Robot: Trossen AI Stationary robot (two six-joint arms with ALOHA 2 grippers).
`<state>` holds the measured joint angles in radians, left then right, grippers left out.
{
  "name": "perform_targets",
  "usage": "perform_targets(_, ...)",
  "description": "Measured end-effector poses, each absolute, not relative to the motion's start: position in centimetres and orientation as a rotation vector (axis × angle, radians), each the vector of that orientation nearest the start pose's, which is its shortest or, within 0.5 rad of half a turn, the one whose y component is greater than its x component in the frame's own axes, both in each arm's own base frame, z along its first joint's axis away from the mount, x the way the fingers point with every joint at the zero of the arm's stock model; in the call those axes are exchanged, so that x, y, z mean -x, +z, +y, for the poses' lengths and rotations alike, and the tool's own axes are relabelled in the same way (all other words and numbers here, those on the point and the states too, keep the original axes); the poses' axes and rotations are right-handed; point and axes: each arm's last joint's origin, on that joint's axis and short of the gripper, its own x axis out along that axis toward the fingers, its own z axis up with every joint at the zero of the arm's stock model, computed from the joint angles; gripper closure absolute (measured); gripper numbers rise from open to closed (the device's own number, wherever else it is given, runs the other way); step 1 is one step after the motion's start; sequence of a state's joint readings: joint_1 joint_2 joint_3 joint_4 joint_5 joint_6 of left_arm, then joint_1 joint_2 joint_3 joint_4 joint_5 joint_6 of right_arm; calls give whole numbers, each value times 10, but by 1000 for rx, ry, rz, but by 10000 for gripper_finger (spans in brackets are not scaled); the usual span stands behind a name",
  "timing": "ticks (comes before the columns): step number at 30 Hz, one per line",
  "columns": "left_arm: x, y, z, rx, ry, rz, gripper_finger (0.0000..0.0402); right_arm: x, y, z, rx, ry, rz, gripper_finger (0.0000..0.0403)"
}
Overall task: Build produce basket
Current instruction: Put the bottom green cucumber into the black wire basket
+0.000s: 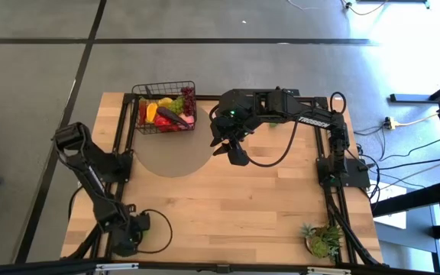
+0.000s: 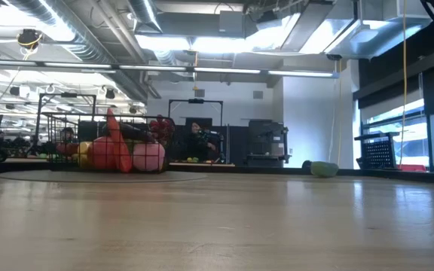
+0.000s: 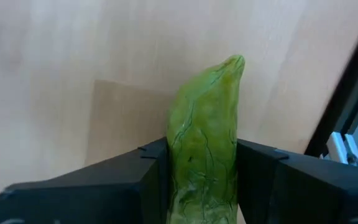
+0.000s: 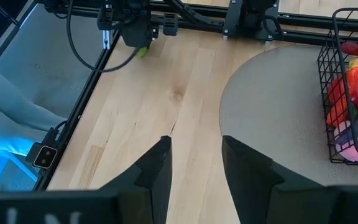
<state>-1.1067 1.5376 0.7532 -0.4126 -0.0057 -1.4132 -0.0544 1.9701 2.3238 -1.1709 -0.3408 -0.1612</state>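
High view: basket at table's far-left edge, full of produce; right gripper hovers beside it, left gripper low at near-left corner.
Left wrist view: fingers clamp green vegetable.
Right wrist view: right gripper fingers narrowly parted, empty, above bare wood; basket nearby.

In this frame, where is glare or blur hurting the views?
High view: window glare bleaches the floor beyond the table's far right corner. Low view: ceiling lights flare, and the basket looks soft. Left wrist view: the green vegetable between the left gripper's fingers is slightly blurred.
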Motion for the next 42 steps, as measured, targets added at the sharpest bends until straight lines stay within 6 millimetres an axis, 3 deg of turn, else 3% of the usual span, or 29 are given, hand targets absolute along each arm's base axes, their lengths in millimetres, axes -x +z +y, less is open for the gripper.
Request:
perform_targets(23, -178, 151, -190, 726, 71, 1479, 298, -397, 419, -12, -10, 334, 779, 270)
perform_targets(37, -206, 158, -169, 857, -259, 1633, 298, -397, 419, -12, -10, 334, 778, 270)
perform_targets(42, -211, 162, -162, 885, -283, 1614, 298, -397, 419, -12, -10, 334, 778, 270)
